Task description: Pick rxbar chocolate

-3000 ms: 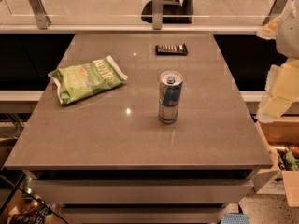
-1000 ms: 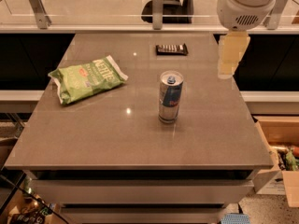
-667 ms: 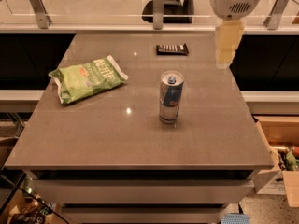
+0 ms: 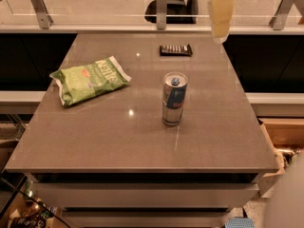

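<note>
Nearest, at the bottom right corner: a pale blurry shape (image 4: 289,198), too blurred to name. Next, the near edge of a grey table (image 4: 142,146), with a wide bare stretch of top just behind it.

Near the middle, a little to the right: a silver-blue can (image 4: 174,99), standing upright. To the left and a bit farther: a green chip bag (image 4: 89,80), lying flat and turned at a slant, well apart from the can.

Farther still, close to the far edge and a little right of middle: the rxbar chocolate (image 4: 175,50). Lying flat, dark wrapper up, with a row of pale marks along it. Almost straight behind the can, well apart from both can and bag. Touched by nothing.

Past the far edge: a low glass rail with a metal post (image 4: 162,6), and a dark chair (image 4: 178,12) behind the glass.

Up at the top, right of the bar: the gripper (image 4: 221,18), a pale yellow piece hanging down from the top edge. Up in the air by the far right side of the table. Near the rxbar chocolate but not touching it. Not touching anything on the table. Open or closed: cannot tell.

Against 0.7 s ago: gripper now higher in the view and a little more to the left, with less of the hand showing. Against 3 s ago: arm then off at the right edge, now over the far side. Bag, can and bar in the same 3 spots as before.
</note>
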Tool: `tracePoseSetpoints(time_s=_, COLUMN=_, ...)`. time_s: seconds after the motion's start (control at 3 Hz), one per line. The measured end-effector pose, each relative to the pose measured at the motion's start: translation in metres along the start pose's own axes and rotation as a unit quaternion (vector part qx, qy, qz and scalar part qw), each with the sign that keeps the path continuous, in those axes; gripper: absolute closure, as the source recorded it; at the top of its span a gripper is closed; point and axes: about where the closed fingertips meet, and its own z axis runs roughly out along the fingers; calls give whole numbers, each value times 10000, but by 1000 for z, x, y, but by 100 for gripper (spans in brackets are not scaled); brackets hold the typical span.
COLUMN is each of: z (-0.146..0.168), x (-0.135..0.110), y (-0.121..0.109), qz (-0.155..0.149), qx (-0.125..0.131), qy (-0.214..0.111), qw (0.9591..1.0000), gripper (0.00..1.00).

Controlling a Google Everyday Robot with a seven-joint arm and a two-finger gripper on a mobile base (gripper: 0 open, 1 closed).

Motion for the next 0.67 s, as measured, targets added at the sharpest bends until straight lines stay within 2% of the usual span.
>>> tracePoseSetpoints(time_s=0.33, z=-9, x=-3, y=-20, qz=6, qx=314, qy=-98, qw=9995, gripper=0)
tracePoseSetpoints(time_s=0.67, z=-5, x=-3, y=-28, qz=30, qx=366, qy=-139, qw=9992, gripper=0)
